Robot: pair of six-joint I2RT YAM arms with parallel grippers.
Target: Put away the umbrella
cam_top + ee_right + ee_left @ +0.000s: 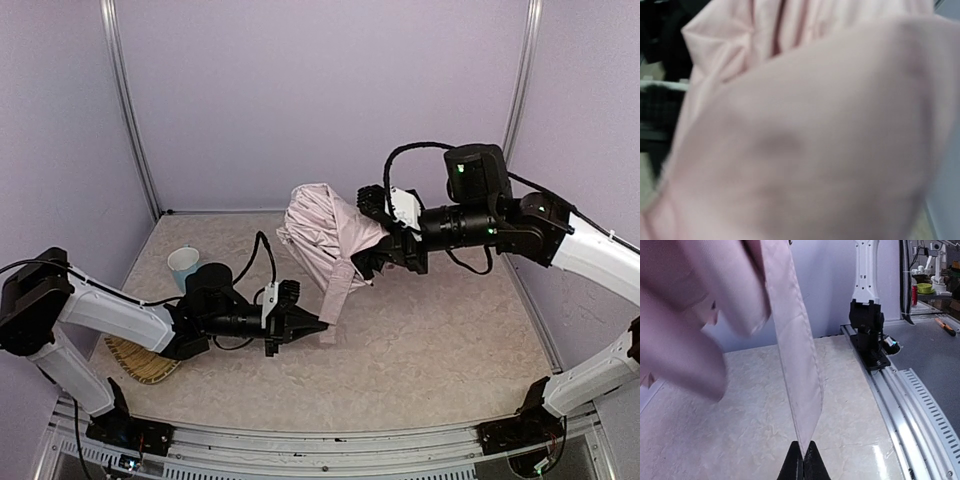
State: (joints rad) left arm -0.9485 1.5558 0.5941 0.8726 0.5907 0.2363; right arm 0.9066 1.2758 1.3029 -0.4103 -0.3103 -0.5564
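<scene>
The umbrella (322, 232) is folded into a loose pale pink bundle and hangs in the air above the back half of the counter (430, 340), touching nothing below it. The right arm (590, 250) reaches in from the right, and the right jaws are clamped on the bundle's right side and carry it. The right wrist view is filled with blurred pink fabric, so the grip itself is hidden there.

A narrow fabric strip (338, 290) (797, 365) trails down and forward from the bundle. The left arm (120, 315) lies low over the counter, and the left jaws are pressed together on the strip's lower tip, as the left wrist view shows plainly. The strip runs nearly straight between the 2 arms.

At the left, a pale blue cup (184, 266) stands upright, with a woven mat (140, 360) nearer the front edge, partly under the left arm.
</scene>
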